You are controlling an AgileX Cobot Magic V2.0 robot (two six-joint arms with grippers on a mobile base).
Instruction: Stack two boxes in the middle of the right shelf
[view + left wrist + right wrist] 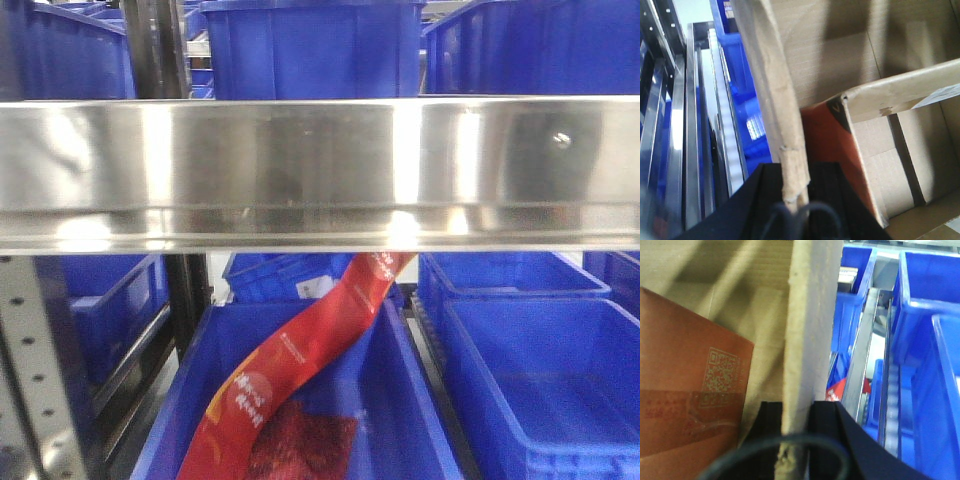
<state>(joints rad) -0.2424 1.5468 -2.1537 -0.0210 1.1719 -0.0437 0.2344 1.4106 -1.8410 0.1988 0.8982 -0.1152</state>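
Between the black fingers of the left pincer [795, 192] a side wall of the large cardboard box [767, 75] is clamped, the wall's edge running up and away from the pincer thru the left wrist view. Inside that box, R of the gripped wall, a smaller box [827, 140] w/ an orange-red side is seen, top open, one corner close to the wall. The right pincer [797, 422] is likewise clenched on a wall of the large box, w/ the smaller box's QR code [722, 370] on the inner side, L of that wall. Blue bins [920, 315] and steel rails are seen outside both walls. The front view is crossed by the shiny shelf rail [320, 165] w/ its rivet [562, 140], w/ blue bins above and below it, a red wrapper [300, 360] in one lower bin and a perforated upright [30, 380] at lower L. How the large box sits relative to the shelf can't be told.
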